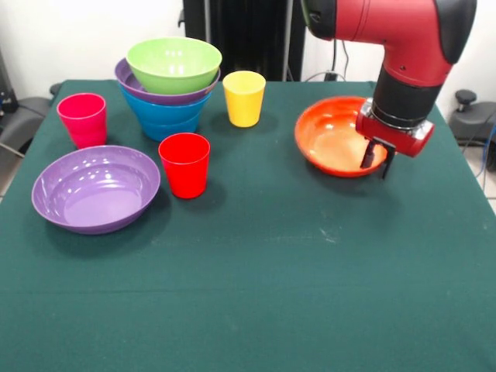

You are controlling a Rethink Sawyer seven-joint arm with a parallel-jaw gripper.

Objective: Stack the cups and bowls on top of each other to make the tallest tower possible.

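Observation:
The tower stands at the back left: a blue bowl lowest, a purple bowl in it, a lime green bowl on top. A second wide purple bowl sits alone at the front left. The red cup stands upright beside it, the pink cup behind it and the yellow cup right of the tower. My gripper is open around the right rim of the orange bowl, one finger inside and one outside. The bowl sits flat on the table.
Everything rests on a dark green tablecloth. The table's right edge runs close to the gripper. Dark equipment stands behind the table and off both far corners.

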